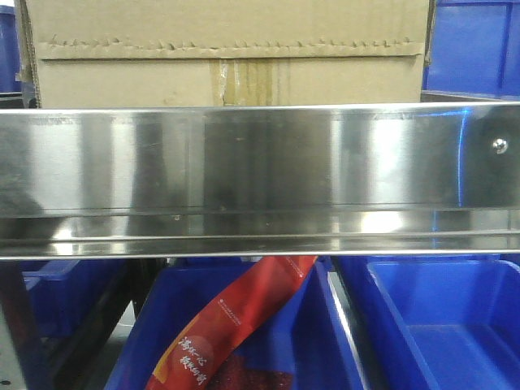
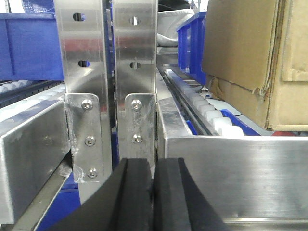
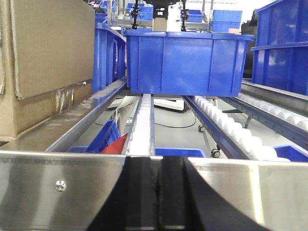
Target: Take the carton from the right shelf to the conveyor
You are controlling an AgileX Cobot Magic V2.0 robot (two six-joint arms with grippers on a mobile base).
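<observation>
Since the carton [image 1: 227,49] sits at 12 o'clock up on the right shelf [image 1: 260,162], your left gripper [image 2: 154,166] and right gripper [image 3: 159,163], both pressed together and empty, flank it, probably so you can squeeze its sides.

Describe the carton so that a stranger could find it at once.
Find the shiny steel shelf rail across the front view. Just behind it sits the carton, a large plain brown box. Unlike the blue bins beside it, it has a jagged flap seam and yellowed tape.
</observation>
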